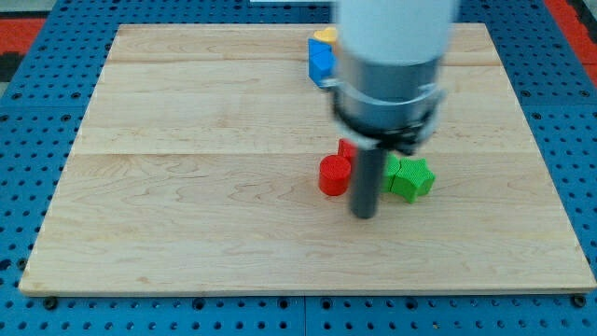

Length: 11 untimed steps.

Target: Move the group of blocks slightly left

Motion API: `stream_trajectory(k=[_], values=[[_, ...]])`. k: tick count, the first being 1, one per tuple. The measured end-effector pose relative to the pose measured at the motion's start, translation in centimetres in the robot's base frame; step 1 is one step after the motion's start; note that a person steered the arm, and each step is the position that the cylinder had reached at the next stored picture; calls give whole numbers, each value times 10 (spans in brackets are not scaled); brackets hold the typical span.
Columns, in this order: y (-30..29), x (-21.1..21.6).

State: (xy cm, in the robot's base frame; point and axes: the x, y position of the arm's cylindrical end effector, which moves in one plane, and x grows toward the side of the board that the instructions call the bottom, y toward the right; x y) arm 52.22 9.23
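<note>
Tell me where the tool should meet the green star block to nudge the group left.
Press my tip on the green star block at its flat side wall facing the view's right, coming from the right. It now sits between that star and the red cylinder, so it must circle round.

Wooden board [187, 187]: red cylinder [333, 176], green star [411, 178] mid-board; blue block [321, 62], yellow block [325, 35] at view's top.
</note>
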Motion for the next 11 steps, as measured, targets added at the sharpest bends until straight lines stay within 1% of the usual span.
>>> stream_trajectory(k=[1,2,3,4,5,7,8,9,10,11], values=[[25,-19],[55,-54],[80,-62],[87,-31],[31,13],[35,-75],[40,-8],[-33,38],[-73,21],[-67,-31]])
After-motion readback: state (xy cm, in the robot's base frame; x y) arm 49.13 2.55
